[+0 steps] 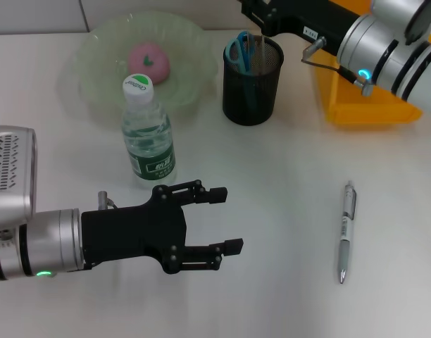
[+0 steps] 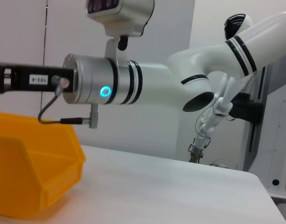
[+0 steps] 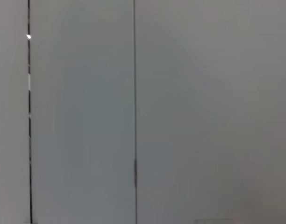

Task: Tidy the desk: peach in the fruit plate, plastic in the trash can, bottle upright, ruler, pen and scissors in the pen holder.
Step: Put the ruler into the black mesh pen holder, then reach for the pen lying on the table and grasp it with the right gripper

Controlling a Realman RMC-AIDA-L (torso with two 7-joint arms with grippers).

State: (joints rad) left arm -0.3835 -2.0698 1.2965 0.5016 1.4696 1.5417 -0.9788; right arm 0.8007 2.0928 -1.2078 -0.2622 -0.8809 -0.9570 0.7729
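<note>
Black and spread wide, the left gripper (image 1: 226, 222) hovers released and empty over the white desk (image 1: 272, 176) near the robot, pointing toward its right side. The silver pen (image 1: 346, 231), the only item left loose in view, lies well apart from it on the robot's right, its long axis running near to far. Just beyond the left gripper the water bottle (image 1: 148, 134) stands upright; farther back the peach (image 1: 148, 60) sits in the pale green fruit plate (image 1: 96, 49), and blue-handled scissors (image 1: 238, 51) stand in the black mesh pen holder (image 1: 252, 81). The right arm (image 1: 384, 42) reaches over the far edge above the yellow bin (image 1: 370, 105); its gripper is cut off, state impossible to tell. By hand position the left looks nearer the pen. No ruler can be made out.
</note>
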